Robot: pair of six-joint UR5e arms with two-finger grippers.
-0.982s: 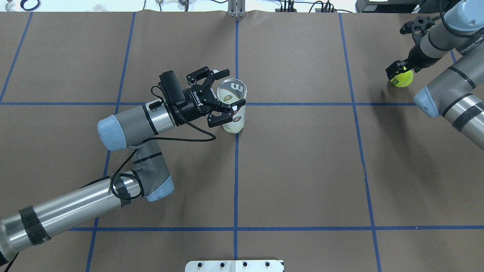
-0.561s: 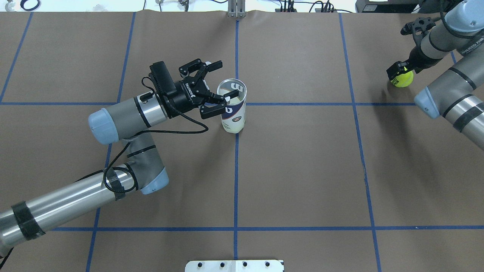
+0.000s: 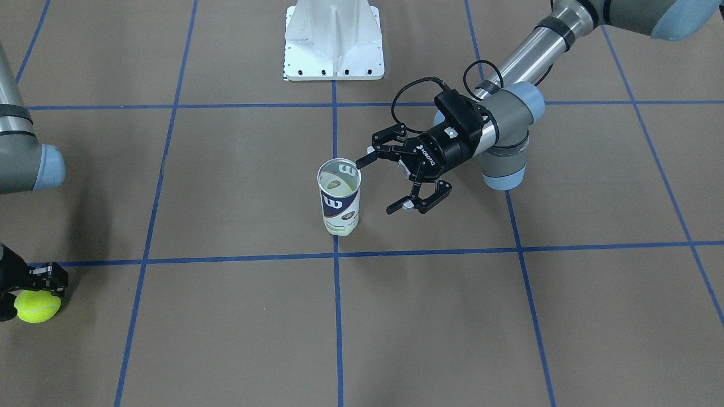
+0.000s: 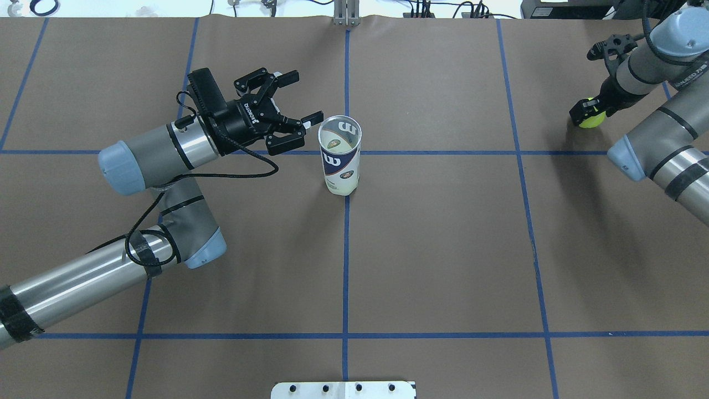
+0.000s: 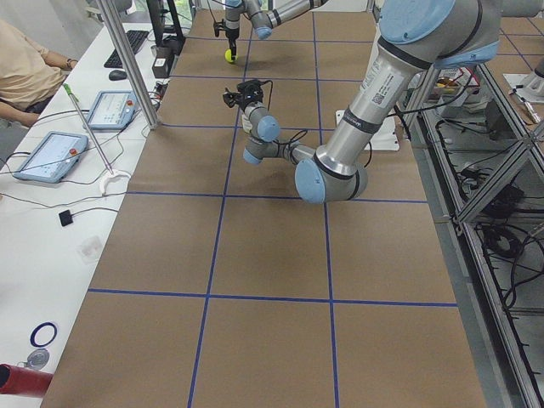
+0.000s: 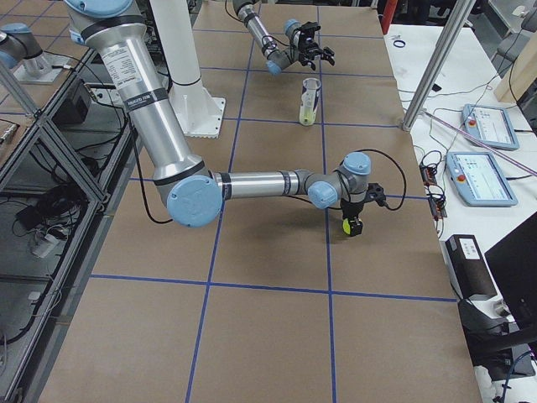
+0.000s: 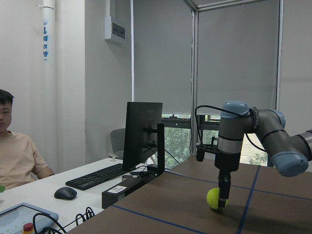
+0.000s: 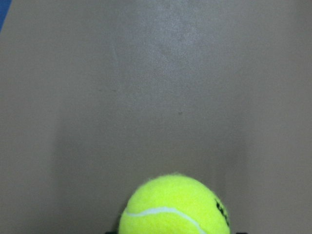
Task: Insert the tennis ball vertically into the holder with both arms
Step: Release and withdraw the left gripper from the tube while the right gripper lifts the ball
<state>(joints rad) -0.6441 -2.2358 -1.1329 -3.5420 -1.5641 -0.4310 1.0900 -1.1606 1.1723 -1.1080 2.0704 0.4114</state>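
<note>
My left gripper point(image 4: 303, 95) is hanging wide open, gripping nothing, just beside the Wilson holder point(image 4: 340, 163) and not touching it. The holder is standing upright, mouth up. My right gripper point(image 4: 586, 109) is closing on the tennis ball point(image 4: 594, 118), well apart from the holder, on its opposite side.

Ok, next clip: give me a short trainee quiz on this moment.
1. True or false: the left tool grips the clear plastic cylindrical tennis-ball can.
2. The yellow tennis ball is: A) inside the can, B) held in the right tool, C) lying loose.
3. Does the can stand upright or lie flat?
Key: 1 false, the tool is open beside it; 2 C; 3 upright.
</note>
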